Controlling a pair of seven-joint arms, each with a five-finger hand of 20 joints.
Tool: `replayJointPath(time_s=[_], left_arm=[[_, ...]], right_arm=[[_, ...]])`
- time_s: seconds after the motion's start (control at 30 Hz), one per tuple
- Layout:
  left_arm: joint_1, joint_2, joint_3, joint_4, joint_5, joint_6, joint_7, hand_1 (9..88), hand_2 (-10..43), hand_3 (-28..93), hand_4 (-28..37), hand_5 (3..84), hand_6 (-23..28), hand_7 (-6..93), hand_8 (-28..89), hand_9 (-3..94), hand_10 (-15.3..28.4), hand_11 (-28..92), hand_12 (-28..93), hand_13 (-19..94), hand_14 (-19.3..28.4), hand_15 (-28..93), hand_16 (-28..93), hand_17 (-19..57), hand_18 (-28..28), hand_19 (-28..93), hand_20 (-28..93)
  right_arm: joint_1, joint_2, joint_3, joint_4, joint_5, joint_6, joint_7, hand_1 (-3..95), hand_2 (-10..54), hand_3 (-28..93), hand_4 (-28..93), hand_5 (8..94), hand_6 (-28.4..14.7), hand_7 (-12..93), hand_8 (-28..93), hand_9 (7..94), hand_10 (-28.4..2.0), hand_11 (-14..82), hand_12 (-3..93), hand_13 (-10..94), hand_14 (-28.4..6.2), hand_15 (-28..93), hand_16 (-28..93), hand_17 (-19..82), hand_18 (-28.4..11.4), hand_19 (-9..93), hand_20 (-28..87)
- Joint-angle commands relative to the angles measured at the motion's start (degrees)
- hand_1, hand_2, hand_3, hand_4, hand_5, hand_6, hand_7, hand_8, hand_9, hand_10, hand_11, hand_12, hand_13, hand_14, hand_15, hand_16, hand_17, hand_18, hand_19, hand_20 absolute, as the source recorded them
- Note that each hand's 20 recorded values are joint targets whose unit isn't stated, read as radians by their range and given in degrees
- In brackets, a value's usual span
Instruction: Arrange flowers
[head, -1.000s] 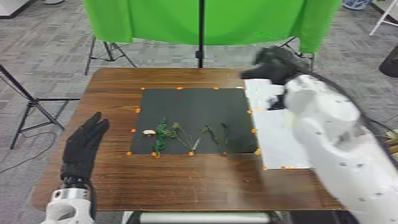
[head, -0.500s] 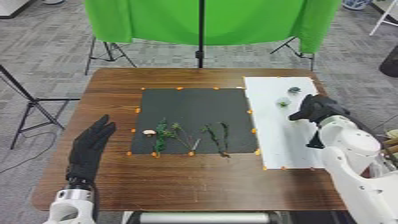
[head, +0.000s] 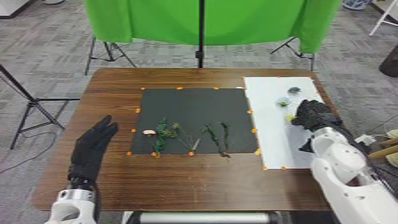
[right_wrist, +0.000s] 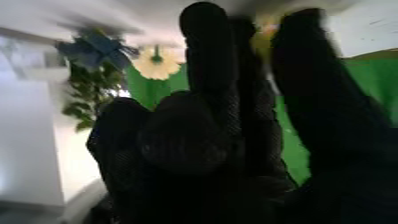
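In the head view the right hand (head: 315, 114) is over the white sheet (head: 274, 135), its fingers mostly curled at a small yellow flower (head: 290, 118). A pale bluish bloom (head: 283, 102) and a darker one (head: 294, 90) lie farther back. The dark sheet (head: 191, 102) holds green leafy stems (head: 161, 137), thin stems (head: 211, 134) and a small white bloom (head: 148, 132). In the right wrist view the right hand (right_wrist: 204, 120) has partly curled fingers; yellow petals (right_wrist: 264, 37) show between them, near a blue flower (right_wrist: 93, 50) and a cream flower (right_wrist: 155, 64). The left hand (head: 87, 150) is held open over the table's left.
The brown wooden table (head: 204, 185) has orange markers around both sheets. A green cloth (head: 151, 22) hangs on stands behind it. Past the table's right edge is a wooden item (head: 388, 145).
The right hand has come back from the white sheet's far end toward the robot and to the right. The blooms on the white sheet are uncovered, the yellow one now visible. The left hand has barely moved.
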Motion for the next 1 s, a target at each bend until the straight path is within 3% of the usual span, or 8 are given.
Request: replayJointPath(time_s=[0.03, 0.47, 0.7, 0.83, 1.0], left_arm=[[0.9, -0.97, 0.55, 0.02, 0.05, -0.18, -0.49, 21.0, -7.5, 69, -24.1, 43.2, 4.5, 4.1, -6, 44.4, 11.3, 9, 13, 31, 12.7, 8, 0, 2.6, 9.2, 1, 15], [1.5, -0.83, 0.2, -0.24, -0.52, 0.06, -0.28, 20.5, -6.9, 69, -24.3, 43.3, 4.3, 4.3, -6, 44.6, 11.4, 10, 13, 31, 12.7, 8, 0, 2.5, 9.2, 1, 15], [1.4, -0.77, 0.11, -0.17, -0.49, 0.19, -0.45, 20.4, -6.6, 69, -24.4, 43.4, 4.3, 4.4, -6, 44.5, 11.5, 10, 13, 31, 12.8, 8, 0, 2.6, 9.2, 1, 15], [1.5, -0.84, 0.02, -0.16, -0.57, 0.52, -0.36, 20.1, -6.6, 69, -24.5, 43.4, 4.3, 4.3, -6, 44.5, 11.4, 10, 13, 31, 12.8, 8, 0, 2.6, 9.2, 1, 15], [1.5, -1.13, 0.4, -0.21, -0.49, 0.74, -0.09, 19.9, -6.6, 69, -24.6, 43.4, 4.3, 4.3, -6, 44.6, 11.4, 9, 13, 31, 12.7, 8, 0, 2.6, 9.2, 1, 15]], right_arm=[[-0.1, 0.6, -1.6, 2.0, -1.7, -0.2, -1.6, 58.5, -9.5, 54, -17, 80.8, 3.3, 19, 8, 91.0, -9.7, 20.5, 31.9, 91, -1.6, 65, 33, 67, -12.1, 93, 64], [2.9, 4.2, -1.0, -5.1, 1.2, 0.4, -2.2, 60.0, -9.5, 55, -17, 83.6, 2.1, 19, 8, 92.3, -9.9, 21.9, 32.4, 92, -1.3, 65, 33, 68, -12.0, 93, 64], [8.3, 2.7, -7.1, -9.4, 4.4, 0.7, -4.4, 59.6, -9.5, 56, -17, 84.0, 1.8, 19, 8, 92.5, -10.0, 21.8, 32.8, 92, -1.2, 65, 33, 68, -11.9, 93, 64], [15.7, -1.1, -15.8, -7.7, 5.1, 0.5, -6.4, 59.6, -9.5, 56, -17, 84.1, 1.7, 19, 8, 92.5, -10.1, 21.8, 32.9, 92, -1.2, 65, 33, 68, -11.8, 93, 64], [24.2, -9.8, -24.9, -0.8, 2.7, -1.6, -11.4, 59.6, -9.5, 56, -17, 84.0, 1.6, 18, 9, 92.4, -10.1, 21.9, 32.9, 92, -1.1, 65, 33, 68, -11.7, 93, 64]])
